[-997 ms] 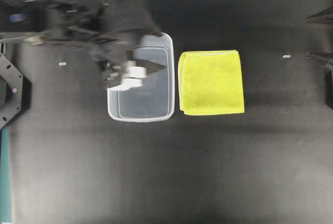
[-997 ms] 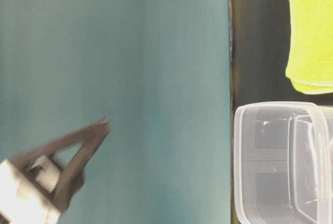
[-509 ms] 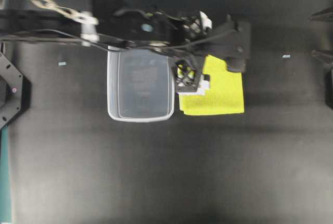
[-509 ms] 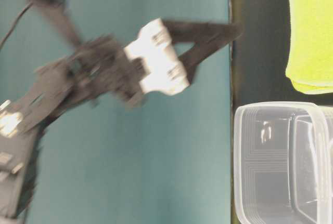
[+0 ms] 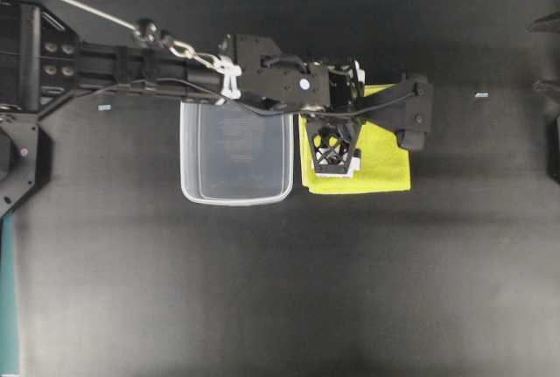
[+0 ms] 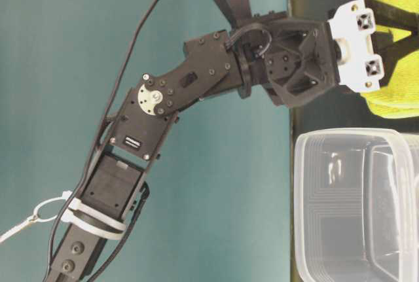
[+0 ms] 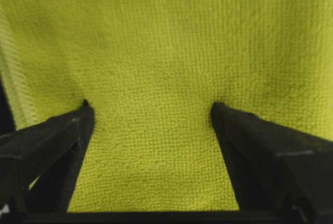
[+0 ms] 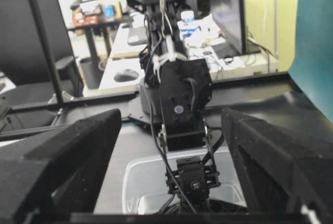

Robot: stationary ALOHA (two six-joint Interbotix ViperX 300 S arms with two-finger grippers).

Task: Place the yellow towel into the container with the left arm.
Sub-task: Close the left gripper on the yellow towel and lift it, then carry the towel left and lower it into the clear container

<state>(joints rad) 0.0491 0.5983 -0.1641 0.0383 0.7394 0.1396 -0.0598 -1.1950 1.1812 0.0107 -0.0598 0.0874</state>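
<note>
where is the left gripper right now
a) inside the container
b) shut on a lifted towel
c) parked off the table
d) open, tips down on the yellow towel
d: the left gripper has its jaws spread, both tips on the flat yellow towel, which lies beside the container, not in it.

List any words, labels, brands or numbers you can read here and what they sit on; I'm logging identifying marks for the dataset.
No text can be read in any view.
Left arm: a small white label on a black housing, too small to read.
Container: faint raised moulding on the base, illegible.
Yellow towel: no marking visible.
Background desk items in the right wrist view: blurred, unreadable.
</note>
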